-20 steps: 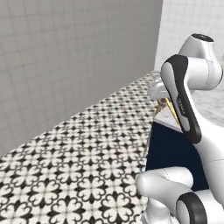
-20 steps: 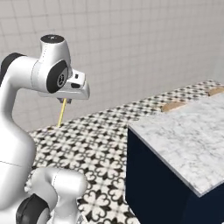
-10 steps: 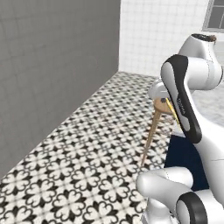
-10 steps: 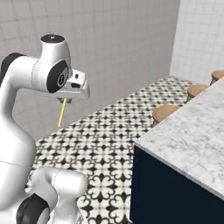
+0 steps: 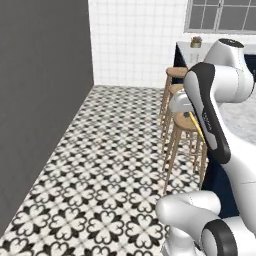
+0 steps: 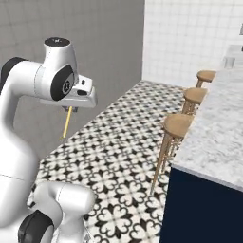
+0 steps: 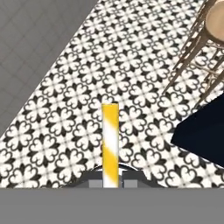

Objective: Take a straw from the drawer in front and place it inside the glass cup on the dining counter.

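Observation:
My gripper (image 6: 70, 108) is shut on the straw (image 6: 66, 124), a thin yellow stick that hangs down from the jaws above the patterned floor. In the hand view the straw (image 7: 110, 144) shows yellow and white bands and rises straight up between the two dark fingertips (image 7: 94, 183) of the gripper (image 7: 110, 181). From the left base view, a short slanted piece of the straw (image 5: 195, 125) peeks out beside my forearm. The dining counter (image 6: 218, 137), marbled white-grey over a navy base, runs along the right. The glass cup and the drawer are out of view.
Three light wooden stools (image 6: 178, 124) (image 6: 194, 94) (image 6: 205, 75) stand in a row against the counter's navy side (image 7: 205, 131). One stool (image 7: 216, 17) is in the hand view's top right corner. A grey wall (image 5: 40, 100) bounds the left; black-and-white tiled floor (image 5: 110, 165) lies between.
The whole scene has swung across both base views: the camera turned, bringing the stools and the counter's length into sight. The straw stays gripped, the arm's pose unchanged.

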You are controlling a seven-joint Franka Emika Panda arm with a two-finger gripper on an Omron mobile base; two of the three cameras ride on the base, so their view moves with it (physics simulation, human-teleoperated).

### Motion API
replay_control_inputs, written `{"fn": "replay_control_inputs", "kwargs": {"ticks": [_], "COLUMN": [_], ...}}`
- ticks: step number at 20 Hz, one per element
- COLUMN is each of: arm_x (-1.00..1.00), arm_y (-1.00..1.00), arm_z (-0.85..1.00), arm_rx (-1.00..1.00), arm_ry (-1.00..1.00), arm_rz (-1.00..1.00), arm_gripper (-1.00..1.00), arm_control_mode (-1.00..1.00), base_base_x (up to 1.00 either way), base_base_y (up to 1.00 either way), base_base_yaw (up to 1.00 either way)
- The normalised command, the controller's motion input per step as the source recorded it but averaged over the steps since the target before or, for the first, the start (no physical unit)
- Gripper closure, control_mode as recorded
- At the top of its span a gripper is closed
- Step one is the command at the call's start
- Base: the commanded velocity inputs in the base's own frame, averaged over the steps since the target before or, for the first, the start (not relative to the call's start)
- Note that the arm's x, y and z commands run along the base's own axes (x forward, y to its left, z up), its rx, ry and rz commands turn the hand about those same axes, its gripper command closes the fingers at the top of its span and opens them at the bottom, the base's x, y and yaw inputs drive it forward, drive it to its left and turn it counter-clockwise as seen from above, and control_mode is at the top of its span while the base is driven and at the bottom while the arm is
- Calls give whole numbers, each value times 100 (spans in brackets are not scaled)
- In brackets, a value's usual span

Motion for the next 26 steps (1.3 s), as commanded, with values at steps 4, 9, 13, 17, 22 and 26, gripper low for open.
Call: {"fn": "replay_control_inputs", "kwargs": {"ticks": [4,9,13,17,22,26], "arm_x": [0,0,0,0,0,0], "arm_y": [0,0,0,0,0,0], "arm_z": [0,0,0,0,0,0], "arm_rx": [0,0,0,0,0,0], "arm_ry": [0,0,0,0,0,0], "arm_rz": [0,0,0,0,0,0], "arm_gripper": [100,100,100,100,100,100], "arm_control_mode": [100,100,100,100,100,100], "base_base_x": [85,100,100,100,100,100], "base_base_y": [96,91,83,83,83,79], "base_base_yaw": [-51,-47,-43,-42,-43,-43]}}
